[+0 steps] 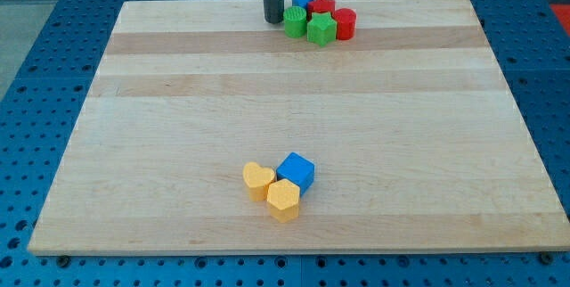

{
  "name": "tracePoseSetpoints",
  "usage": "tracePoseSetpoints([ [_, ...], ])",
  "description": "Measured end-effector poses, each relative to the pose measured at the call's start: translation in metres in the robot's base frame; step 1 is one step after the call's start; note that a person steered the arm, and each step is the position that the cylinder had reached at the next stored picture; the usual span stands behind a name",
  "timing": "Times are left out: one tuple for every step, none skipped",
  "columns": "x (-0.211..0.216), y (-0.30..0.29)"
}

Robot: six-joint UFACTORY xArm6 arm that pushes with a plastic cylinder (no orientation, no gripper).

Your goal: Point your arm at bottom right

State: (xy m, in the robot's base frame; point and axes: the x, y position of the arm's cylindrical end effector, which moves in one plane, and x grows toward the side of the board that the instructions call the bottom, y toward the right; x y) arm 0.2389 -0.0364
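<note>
Two clusters sit on the wooden board: my tip, holding nothing, touches the far group's green block; the board's near right corner lies well apart.

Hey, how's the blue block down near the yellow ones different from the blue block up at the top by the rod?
The lower blue cube sits in full view near the view's bottom, touching a yellow heart-shaped block and a yellow hexagonal block. The upper blue block lies at the board's top edge, mostly hidden behind red and green blocks, so its shape is unclear. My tip is just left of that upper cluster, far from the lower cube. Both are blue.
</note>
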Motion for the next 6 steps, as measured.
tracePoseSetpoints([
  [0.005,-0.016],
  [0.043,-0.058],
  [0.096,-0.088],
  [0.15,-0.1],
  [0.201,-0.107],
  [0.254,-0.114],
])
